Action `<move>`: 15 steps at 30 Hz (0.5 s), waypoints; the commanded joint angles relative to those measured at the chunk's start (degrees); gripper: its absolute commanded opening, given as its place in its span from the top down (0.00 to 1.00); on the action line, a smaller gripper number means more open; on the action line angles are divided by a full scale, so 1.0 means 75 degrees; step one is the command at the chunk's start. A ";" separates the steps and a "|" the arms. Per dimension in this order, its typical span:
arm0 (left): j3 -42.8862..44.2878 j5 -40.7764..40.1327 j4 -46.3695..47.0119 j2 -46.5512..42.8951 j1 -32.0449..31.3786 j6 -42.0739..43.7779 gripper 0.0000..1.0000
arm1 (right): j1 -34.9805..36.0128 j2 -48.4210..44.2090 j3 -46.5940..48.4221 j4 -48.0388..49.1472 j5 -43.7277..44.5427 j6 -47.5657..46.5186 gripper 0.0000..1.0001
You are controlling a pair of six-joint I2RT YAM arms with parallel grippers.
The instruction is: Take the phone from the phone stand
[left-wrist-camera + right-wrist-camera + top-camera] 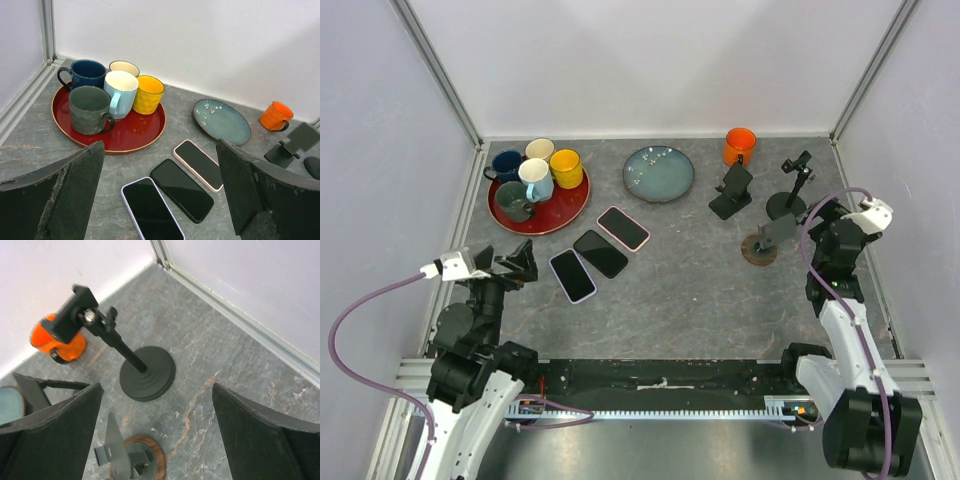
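On the table (pixel 700 300), the three phone stands (pixel 731 190) look empty and three phones (pixel 601 253) lie flat near the red tray (pixel 563 207) — so little seems left but to back off without knocking a stand. Right gripper (pixel 827 222) hovers beside the stands, fingers apart; left gripper (pixel 518 263), likewise spread, faces the phones.

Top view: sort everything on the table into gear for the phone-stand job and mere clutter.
Job: folding black stand, pole stand, wooden-base stand; pink-edged phone, black phone, white-edged phone, all lying flat on the table.
Clutter: red tray, five mugs on it, blue plate, orange mug.
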 commanded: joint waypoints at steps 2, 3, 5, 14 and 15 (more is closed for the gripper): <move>-0.0067 -0.0108 0.0450 -0.0392 0.0069 -0.0086 0.00 | 0.0013 -0.1443 0.0890 -0.0554 0.0130 0.0253 0.02; -0.0078 -0.0096 0.0474 -0.0474 0.0058 -0.0051 0.00 | 0.0025 -0.1644 0.0949 -0.0578 0.0130 0.0265 0.02; -0.0102 -0.0108 0.0579 -0.0650 0.0069 0.0101 0.00 | 0.0118 -0.2205 0.1101 -0.0566 0.0177 0.0184 0.02; 0.1303 -0.0892 0.0135 -0.1225 0.0069 0.0887 0.00 | 0.1990 -0.3964 0.1641 -0.0660 0.1768 -0.1527 0.02; 0.1386 -0.0974 0.0099 -0.1237 0.0069 0.0945 0.00 | 0.2110 -0.4106 0.1629 -0.0660 0.1817 -0.1818 0.02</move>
